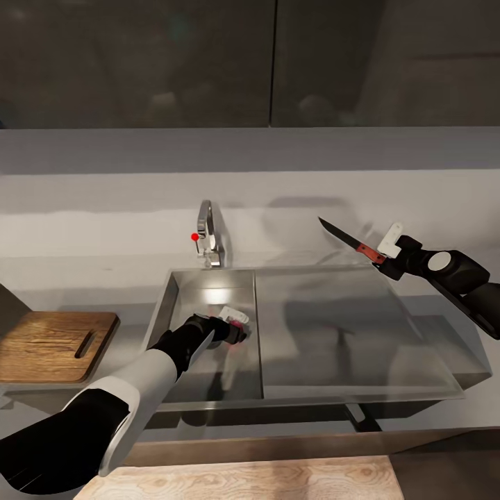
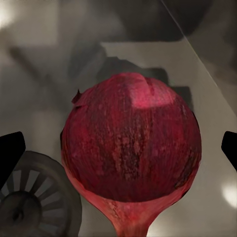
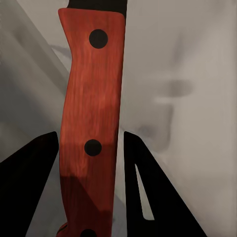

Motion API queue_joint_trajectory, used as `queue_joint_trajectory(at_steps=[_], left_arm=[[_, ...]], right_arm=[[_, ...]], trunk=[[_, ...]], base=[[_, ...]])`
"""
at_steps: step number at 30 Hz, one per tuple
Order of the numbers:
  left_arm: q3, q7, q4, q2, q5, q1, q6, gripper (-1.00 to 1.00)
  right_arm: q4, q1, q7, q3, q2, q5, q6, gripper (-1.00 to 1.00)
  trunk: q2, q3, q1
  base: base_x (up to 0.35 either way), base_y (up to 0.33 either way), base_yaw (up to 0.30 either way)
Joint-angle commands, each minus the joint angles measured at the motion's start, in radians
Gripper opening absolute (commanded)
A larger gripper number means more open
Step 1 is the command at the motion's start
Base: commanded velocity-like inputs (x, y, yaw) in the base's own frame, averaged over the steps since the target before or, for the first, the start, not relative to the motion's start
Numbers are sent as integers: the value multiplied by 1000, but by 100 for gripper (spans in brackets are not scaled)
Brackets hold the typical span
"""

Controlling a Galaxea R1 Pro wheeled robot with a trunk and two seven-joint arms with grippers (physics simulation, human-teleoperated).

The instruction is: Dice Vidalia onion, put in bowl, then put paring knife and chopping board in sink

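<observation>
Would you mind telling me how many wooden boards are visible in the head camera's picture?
2. The chopping board with the handle slot lies on the countertop left of the sink. A paler wooden board runs along the picture's bottom edge, partly cut off.

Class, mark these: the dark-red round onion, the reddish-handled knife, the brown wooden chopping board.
Dark-red round onion (image 2: pixel 131 138), left wrist view, skin centre.
Reddish-handled knife (image 3: pixel 94 118), right wrist view, handle middle.
Brown wooden chopping board (image 1: pixel 42 344), head view, bare top.
</observation>
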Motion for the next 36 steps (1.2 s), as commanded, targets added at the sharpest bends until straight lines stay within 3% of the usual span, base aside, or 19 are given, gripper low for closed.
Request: queue_joint_trajectory(at_steps=[1, 21, 26, 33, 36], left_arm=[[-3, -2, -1, 0, 0, -1, 5, -100], [-3, -6, -2, 4, 0, -1, -33, -100], [-3, -19, -1, 24, 0, -1, -166, -100], [-3, -52, 2, 37, 0, 0, -198, -100], [-3, -88, 23, 62, 0, 1, -284, -100]], right_arm=[[-1, -2, 7, 2, -1, 11, 3, -100], [-1, -2, 7, 2, -1, 11, 3, -100], [-1, -2, 7, 4, -1, 11, 3, -100], [-1, -2, 7, 5, -1, 11, 3, -100], [-1, -2, 6, 5, -1, 11, 3, -100]], trunk=[[-2, -2, 1], [-2, 16, 1], [-2, 24, 1], [-2, 34, 1], [-2, 35, 1]], base=[[0, 0, 0], [0, 0, 0], [0, 0, 0], [0, 0, 0], [0, 0, 0]])
